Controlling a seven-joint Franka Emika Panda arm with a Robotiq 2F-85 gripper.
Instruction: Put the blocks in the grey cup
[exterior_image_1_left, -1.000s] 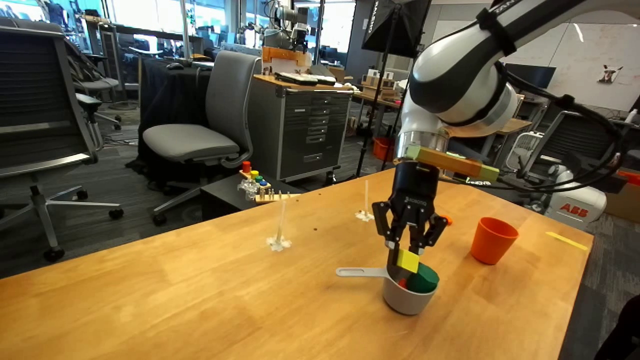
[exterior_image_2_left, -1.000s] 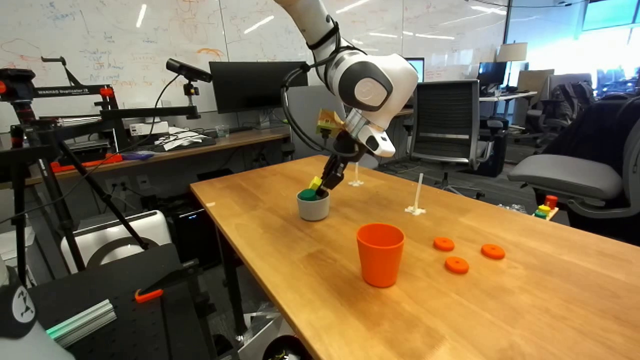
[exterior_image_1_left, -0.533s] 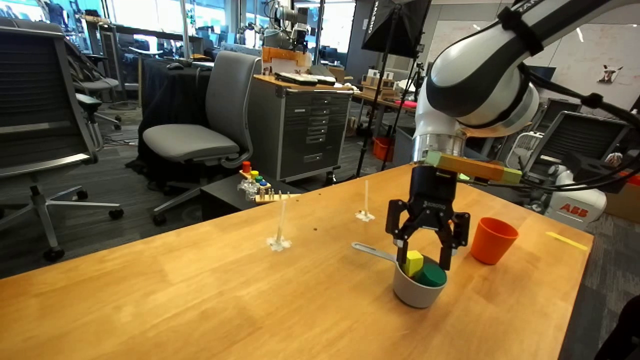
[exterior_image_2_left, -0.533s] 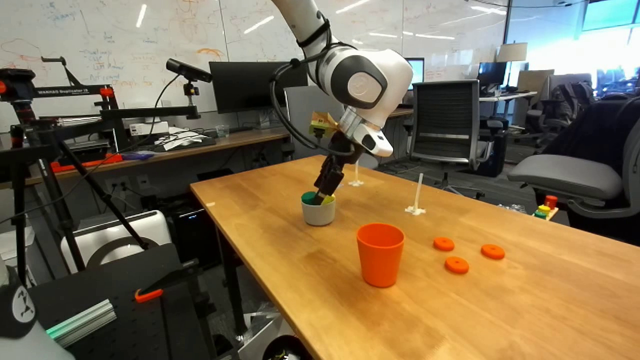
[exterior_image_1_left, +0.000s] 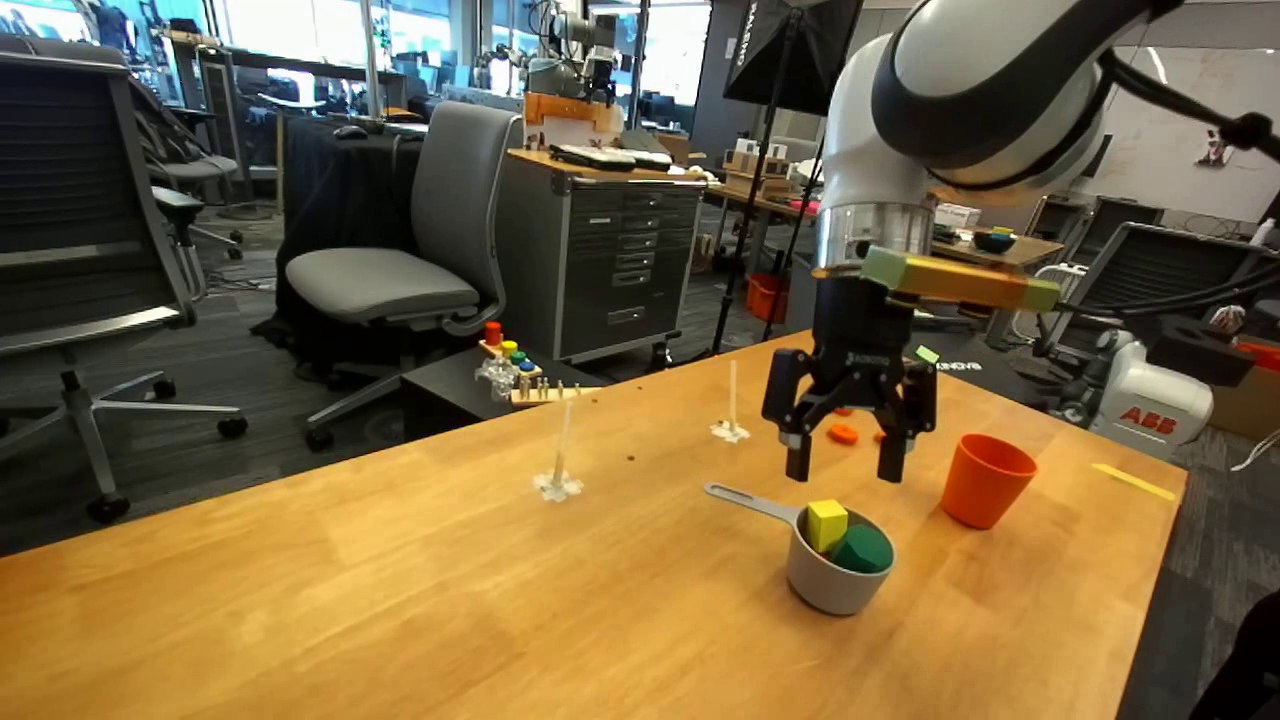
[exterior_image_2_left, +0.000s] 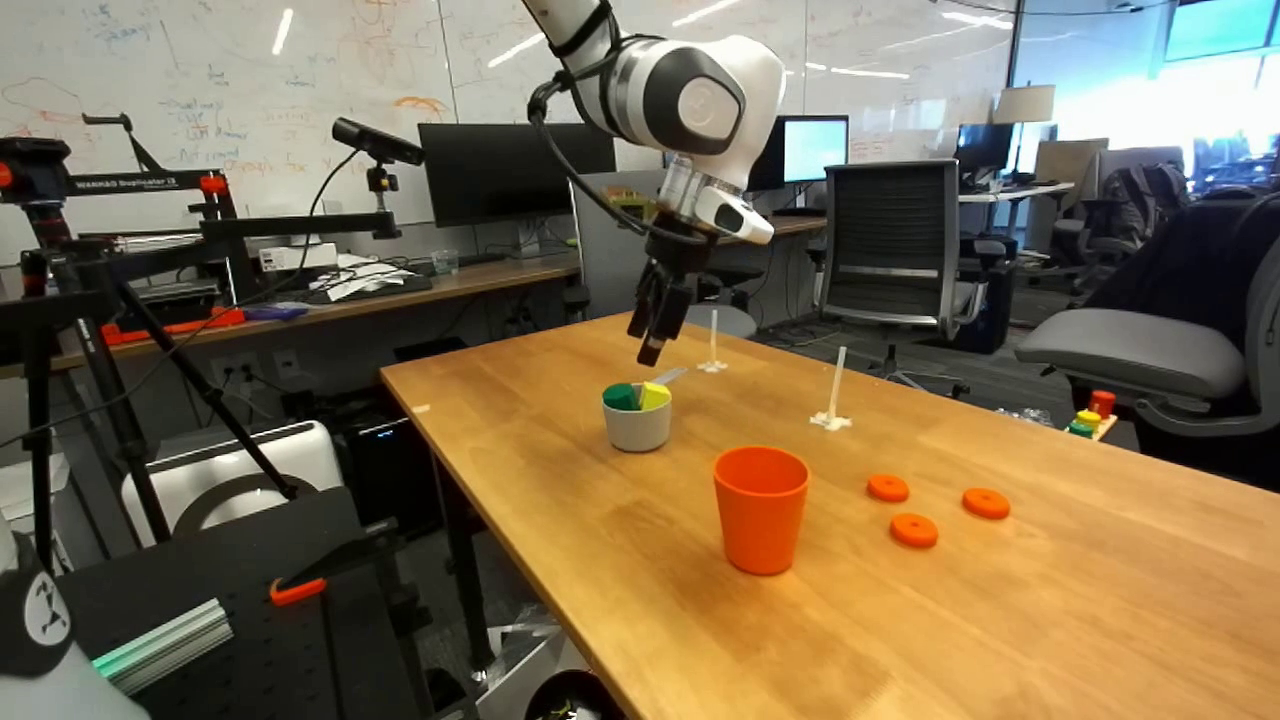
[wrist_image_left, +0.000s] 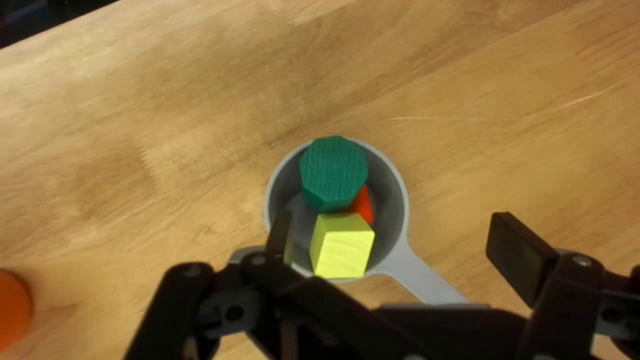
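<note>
Hanging above the low round grey long-handled cup (exterior_image_1_left: 835, 590), the black two-fingered pincer (exterior_image_1_left: 843, 467) has its jaws wide apart, nothing between them; presumably set wide to lift away without snagging. Cup stands upright on the pale wood worktop (exterior_image_1_left: 400, 600). Inside it: green many-sided wooden block (wrist_image_left: 334, 172), faintly ridged on top, and yellow squared wooden block (wrist_image_left: 345, 252) just beside it, light-grained. Both reach about rim height, probably crowded by the narrow space. Red-orange block (wrist_image_left: 364, 205) lies low between them, mostly hidden, shape unclear.
</note>
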